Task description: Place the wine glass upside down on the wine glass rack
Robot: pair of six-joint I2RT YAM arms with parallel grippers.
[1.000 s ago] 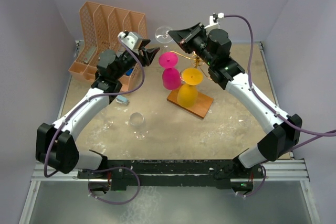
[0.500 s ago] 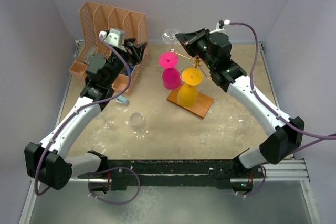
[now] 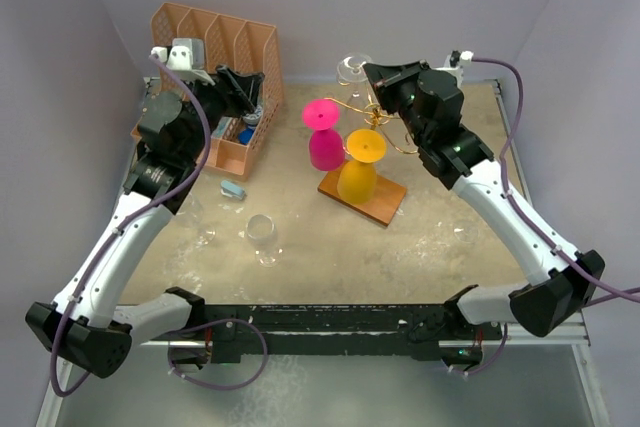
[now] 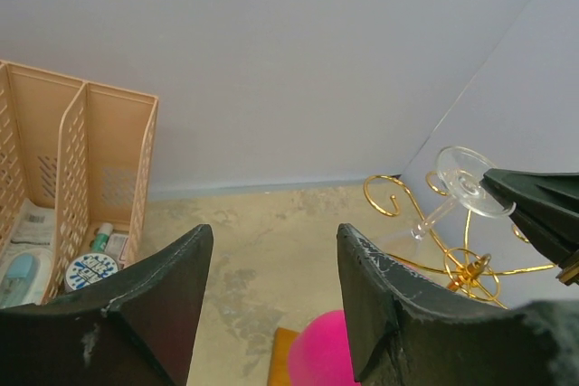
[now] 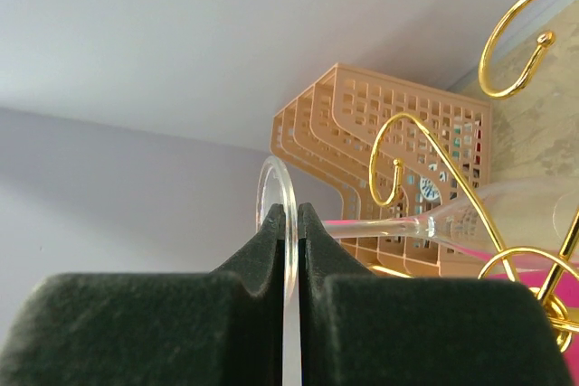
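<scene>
Currently the right gripper (image 5: 289, 223) is clamped on the foot of the wine glass (image 4: 466, 189), with the disc edge-on between its fingertips. The stem runs down from the tips among the gold curls of the wine glass rack (image 4: 469, 268); whether it sits inside a curl cannot be told. The left gripper (image 4: 271, 241) stands apart and empty, well off from the rack. Guide the stem into a spiral arm ahead of the fingertips, bowl downward, clear of the pink glass (image 3: 323, 142) and yellow glass (image 3: 358, 169) below the pincer. Release only once the foot bears on the wire.
</scene>
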